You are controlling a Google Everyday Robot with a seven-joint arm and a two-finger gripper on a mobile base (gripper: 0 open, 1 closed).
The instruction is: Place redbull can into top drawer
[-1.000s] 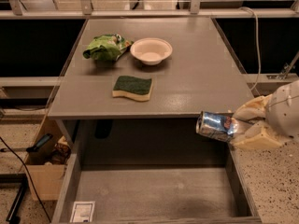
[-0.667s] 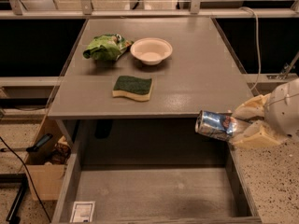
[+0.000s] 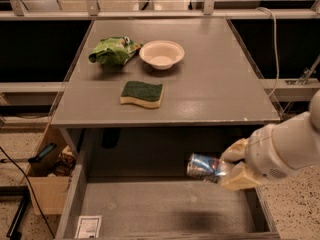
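The redbull can (image 3: 206, 167) is a shiny silver-and-blue can held on its side in my gripper (image 3: 231, 165). The gripper's cream fingers (image 3: 235, 176) are shut on the can's right end. The can hangs over the right half of the open top drawer (image 3: 150, 209), below the tabletop's front edge and above the drawer floor, where it casts a shadow. The drawer is a wide grey tray with low side walls and a white label sticker (image 3: 88, 227) in its front left corner. My white arm (image 3: 285, 146) comes in from the right.
On the grey tabletop (image 3: 210, 84) lie a green-and-yellow sponge (image 3: 142, 93), a white bowl (image 3: 161, 54) and a crumpled green bag (image 3: 113, 50). A cardboard box (image 3: 47, 176) with clutter stands on the floor at left. A cable (image 3: 274, 44) hangs at right.
My gripper with the can has moved down and a little left, from level with the tabletop's front edge to below it, over the open drawer.
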